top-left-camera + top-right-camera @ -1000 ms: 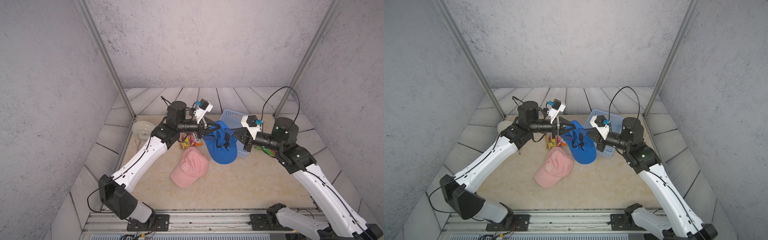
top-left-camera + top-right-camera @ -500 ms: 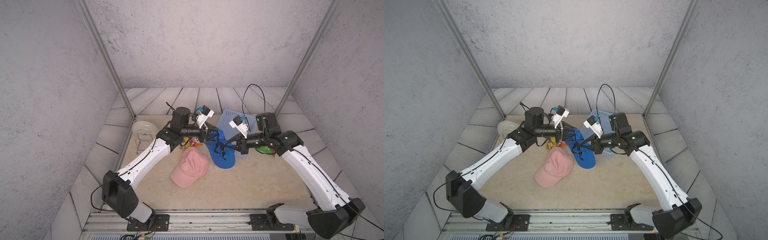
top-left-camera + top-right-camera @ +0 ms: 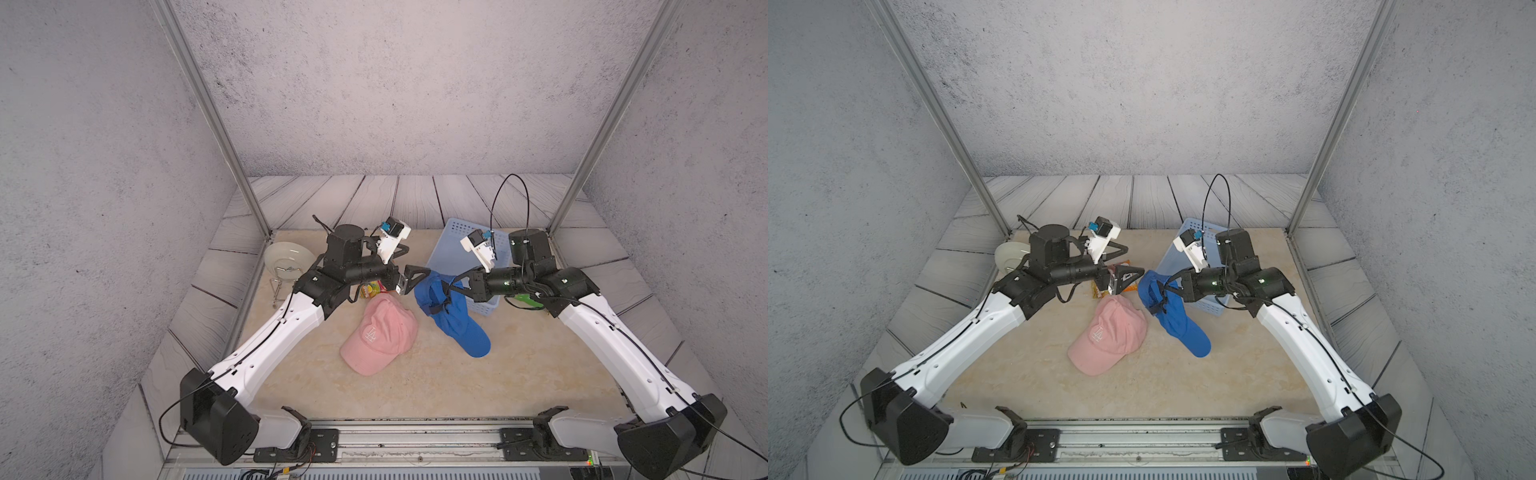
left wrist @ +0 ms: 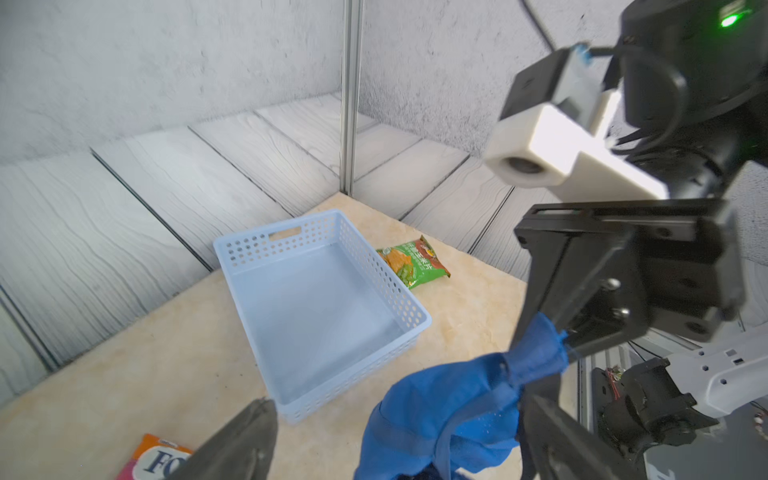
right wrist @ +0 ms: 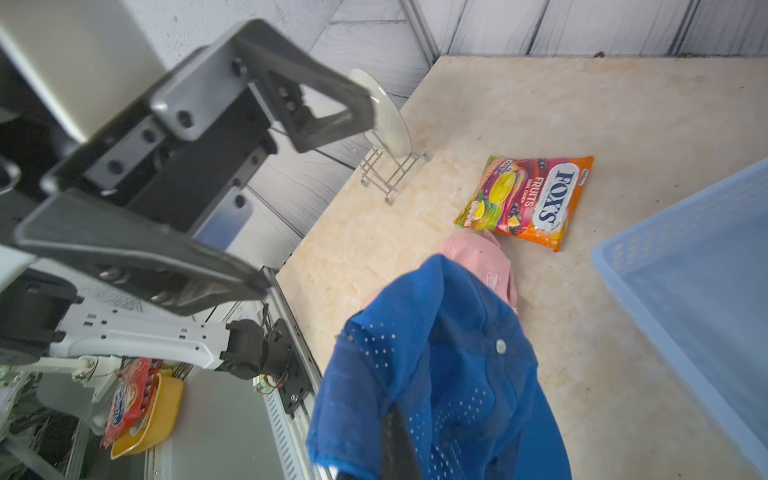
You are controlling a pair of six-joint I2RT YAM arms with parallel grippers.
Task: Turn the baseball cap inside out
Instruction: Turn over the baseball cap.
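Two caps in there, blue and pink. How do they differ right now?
The blue cap hangs crumpled from the right tool, while the pink cap lies on the table. The blue cap is collapsed; the pink cap keeps its rounded dome. The pink cap bears a white logo; the blue cap shows tiny holes instead. Both are brimmed baseball caps.

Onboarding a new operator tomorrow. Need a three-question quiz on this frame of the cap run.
1. True or false: the left hand grips the blue cap.
2. The green snack bag is: A) beside the basket, outside it; B) inside the basket; C) in the left hand.
3. Which hand holds the blue cap up?

Key
1. False: it stands open.
2. A.
3. The right hand, shut on the cap.
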